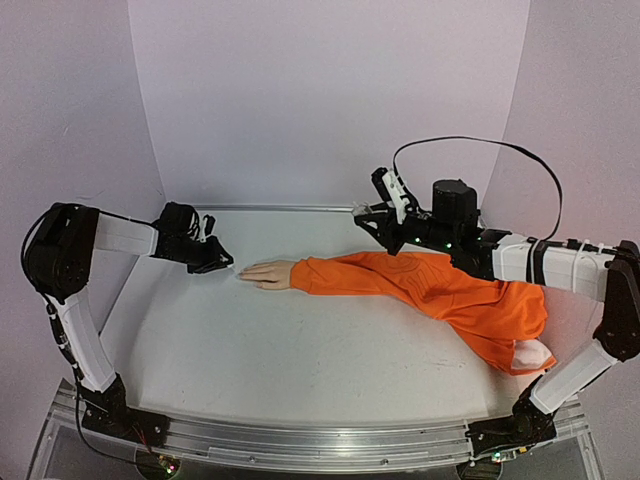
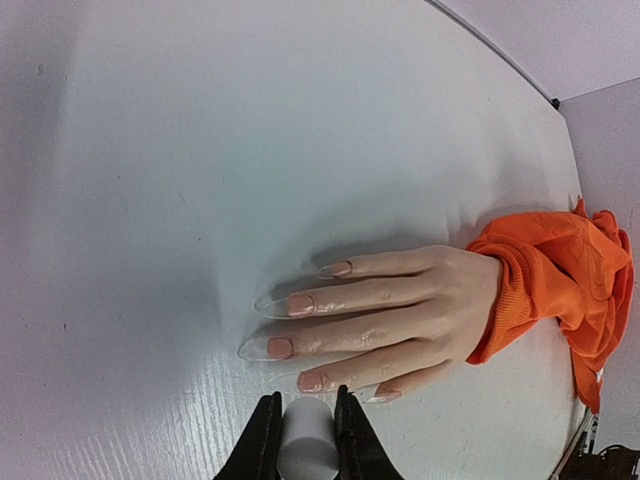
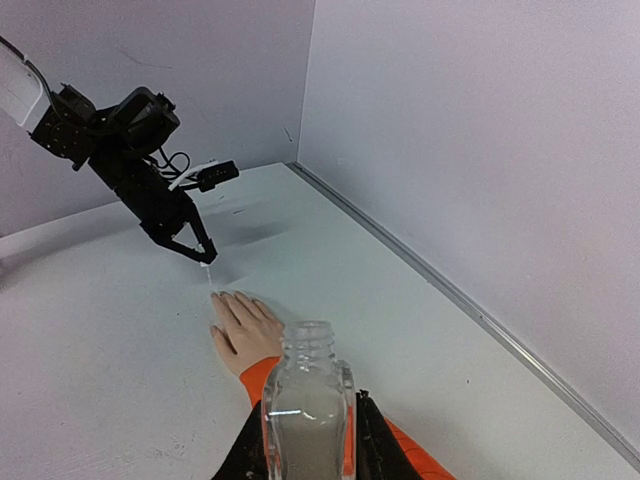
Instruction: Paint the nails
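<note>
The top view looks down on the whole desk (image 1: 300,350). The left wrist view, close, and the right, farther, share the mannequin hand (image 2: 400,315).

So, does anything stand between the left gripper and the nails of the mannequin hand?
Nothing visible does. The left gripper, shut on a white brush cap, sits just beside the nails, with only bare table between.
</note>
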`<action>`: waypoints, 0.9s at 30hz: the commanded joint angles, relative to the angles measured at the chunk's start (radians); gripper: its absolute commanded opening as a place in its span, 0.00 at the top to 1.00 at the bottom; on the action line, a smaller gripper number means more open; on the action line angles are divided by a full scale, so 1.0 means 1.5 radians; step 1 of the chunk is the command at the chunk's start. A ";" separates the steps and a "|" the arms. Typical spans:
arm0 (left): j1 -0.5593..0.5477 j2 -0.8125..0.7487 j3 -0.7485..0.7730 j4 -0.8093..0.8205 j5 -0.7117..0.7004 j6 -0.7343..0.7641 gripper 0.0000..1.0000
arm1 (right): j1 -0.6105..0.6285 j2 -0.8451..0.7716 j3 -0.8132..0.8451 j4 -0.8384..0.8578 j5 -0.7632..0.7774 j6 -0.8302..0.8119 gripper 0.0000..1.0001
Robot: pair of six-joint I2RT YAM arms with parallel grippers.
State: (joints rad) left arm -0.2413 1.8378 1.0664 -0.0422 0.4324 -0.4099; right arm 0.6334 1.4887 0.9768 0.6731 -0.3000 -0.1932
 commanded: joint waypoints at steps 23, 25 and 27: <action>0.001 0.037 0.042 0.050 0.040 -0.007 1.00 | -0.003 -0.001 0.022 0.046 -0.010 0.008 1.00; 0.002 0.037 0.041 0.050 0.041 -0.007 1.00 | -0.003 -0.002 0.022 0.046 -0.010 0.008 1.00; 0.002 0.037 0.038 0.050 0.041 -0.008 1.00 | -0.003 -0.001 0.022 0.046 -0.011 0.009 1.00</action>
State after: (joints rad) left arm -0.2413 1.8904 1.0912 -0.0151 0.4770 -0.4191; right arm 0.6334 1.4891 0.9768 0.6735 -0.3000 -0.1894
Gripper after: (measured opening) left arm 0.154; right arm 0.212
